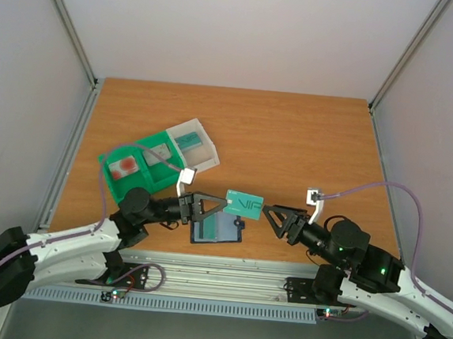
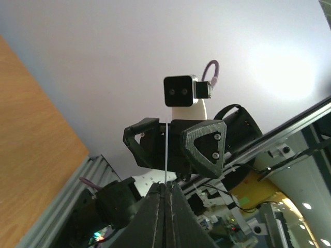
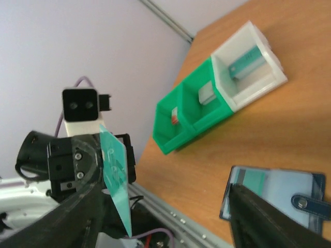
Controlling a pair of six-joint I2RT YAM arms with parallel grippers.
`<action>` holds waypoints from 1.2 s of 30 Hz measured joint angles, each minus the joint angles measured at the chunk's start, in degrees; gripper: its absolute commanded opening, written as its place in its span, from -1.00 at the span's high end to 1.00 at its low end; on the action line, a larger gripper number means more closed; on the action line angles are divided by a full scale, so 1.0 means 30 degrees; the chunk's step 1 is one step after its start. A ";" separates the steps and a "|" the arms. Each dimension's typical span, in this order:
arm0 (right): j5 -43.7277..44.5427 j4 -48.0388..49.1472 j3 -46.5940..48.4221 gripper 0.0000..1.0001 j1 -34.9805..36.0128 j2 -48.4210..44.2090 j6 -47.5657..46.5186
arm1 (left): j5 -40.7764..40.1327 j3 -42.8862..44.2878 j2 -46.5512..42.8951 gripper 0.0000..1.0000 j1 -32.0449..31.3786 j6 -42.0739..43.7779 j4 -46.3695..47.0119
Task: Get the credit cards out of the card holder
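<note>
Card [image 1: 244, 203] held mid-air, frame centre, long axis left-right. Left hand [image 1: 221, 205] clamped on left end, right hand [image 1: 269, 214] spread apart at right end. Holder [image 1: 215, 230] just below.

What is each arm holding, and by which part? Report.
Left gripper pinches the teal credit card by its short end nearest that arm. Right gripper is open at the opposite end, holding nothing.

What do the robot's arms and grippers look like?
The left arm and right arm are white with black joints. The left gripper and right gripper are black, with triangle fingers. Each wrist carries a white camera and a purple cable.
</note>
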 measured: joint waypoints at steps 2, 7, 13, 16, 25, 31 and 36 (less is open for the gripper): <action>0.0262 -0.0590 0.0066 -0.56 0.0000 0.0007 -0.0080 | -0.0597 0.0000 -0.0823 0.99 0.0000 0.0750 -0.1362; 0.0838 -0.2135 0.0488 -0.97 0.0000 0.0386 -0.0270 | -0.2718 0.0401 -0.2506 0.99 0.0000 0.2827 -0.6011; 0.1239 -0.3927 0.1290 -0.97 0.0000 0.1829 -0.0546 | -0.6688 0.2637 -0.3840 0.99 0.0226 0.5501 -1.1956; 0.1362 -0.4809 0.1778 -0.97 0.0000 0.3060 -0.0801 | -0.8590 0.3796 -0.4109 0.99 0.0714 0.6594 -1.4294; 0.1421 -0.6331 0.3067 -0.97 0.0000 0.5654 -0.1545 | -1.1934 0.6754 -0.2295 0.99 0.3927 0.8094 -1.9467; 0.1282 -0.6841 0.3293 -0.97 0.0000 0.7169 -0.1814 | -1.2072 0.8816 0.1304 0.99 0.6659 0.7745 -2.1165; 0.1275 -0.7176 0.3701 -0.97 0.0000 0.7548 -0.2033 | -1.2611 1.0841 0.4561 0.99 0.7635 0.6688 -2.1988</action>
